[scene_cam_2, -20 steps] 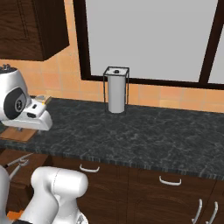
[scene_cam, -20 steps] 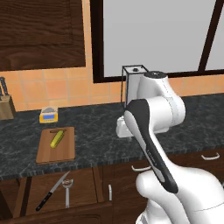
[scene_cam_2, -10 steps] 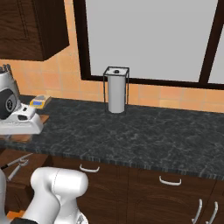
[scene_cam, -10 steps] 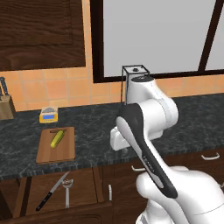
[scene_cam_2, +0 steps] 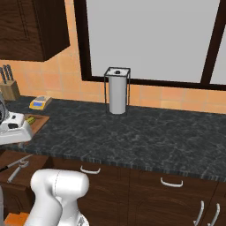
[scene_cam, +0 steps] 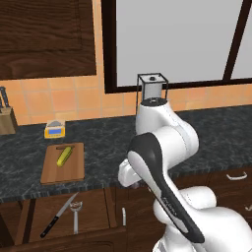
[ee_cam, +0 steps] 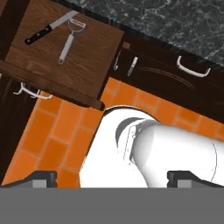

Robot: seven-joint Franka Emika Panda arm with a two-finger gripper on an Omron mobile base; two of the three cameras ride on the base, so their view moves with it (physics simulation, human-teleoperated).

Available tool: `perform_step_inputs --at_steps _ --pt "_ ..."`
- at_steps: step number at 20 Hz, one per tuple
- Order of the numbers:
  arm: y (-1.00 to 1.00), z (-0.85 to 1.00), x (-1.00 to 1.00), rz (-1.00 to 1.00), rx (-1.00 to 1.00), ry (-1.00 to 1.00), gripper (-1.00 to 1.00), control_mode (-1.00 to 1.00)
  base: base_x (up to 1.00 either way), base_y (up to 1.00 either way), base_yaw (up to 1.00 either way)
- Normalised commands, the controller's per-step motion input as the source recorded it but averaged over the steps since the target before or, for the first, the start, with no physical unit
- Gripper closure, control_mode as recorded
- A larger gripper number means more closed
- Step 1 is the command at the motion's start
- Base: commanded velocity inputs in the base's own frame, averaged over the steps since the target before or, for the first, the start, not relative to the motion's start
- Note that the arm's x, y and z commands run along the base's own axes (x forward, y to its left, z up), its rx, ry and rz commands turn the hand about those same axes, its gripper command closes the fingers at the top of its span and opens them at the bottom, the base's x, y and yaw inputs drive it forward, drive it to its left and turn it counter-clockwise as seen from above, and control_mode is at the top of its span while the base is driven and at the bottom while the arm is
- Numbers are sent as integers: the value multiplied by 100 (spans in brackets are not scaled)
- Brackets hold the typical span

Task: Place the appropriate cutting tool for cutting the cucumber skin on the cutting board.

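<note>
Hanging wide apart at the bottom of the hand view, the gripper (ee_cam: 112,177) fingers are grasping nothing, pointing down over the orange tiled floor (ee_cam: 48,144). Beyond them, the open drawer (scene_cam: 93,216) is holding the peeler (scene_cam: 75,214) just beside the black-handled knife (scene_cam: 58,216). Farther back on the dark counter (scene_cam: 103,142), the cucumber (scene_cam: 64,156) is lying on the cutting board (scene_cam: 54,172), near a yellow and grey box (scene_cam: 54,129) and a knife block (scene_cam: 7,118).
</note>
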Motion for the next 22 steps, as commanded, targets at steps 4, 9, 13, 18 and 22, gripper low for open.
perform_step_inputs --at_steps 4,9,13,18,22 --pt "70 -11 0 -1 1 0 -100 -100 0 0 0" --pt "81 -37 1 -2 0 0 -100 -100 0 0 0" --pt "37 -75 26 0 0 0 -100 -100 0 0 0" --pt "25 -60 21 0 0 0 -100 -100 0 0 0" --pt "34 -35 1 0 0 0 -100 -100 0 0 0"
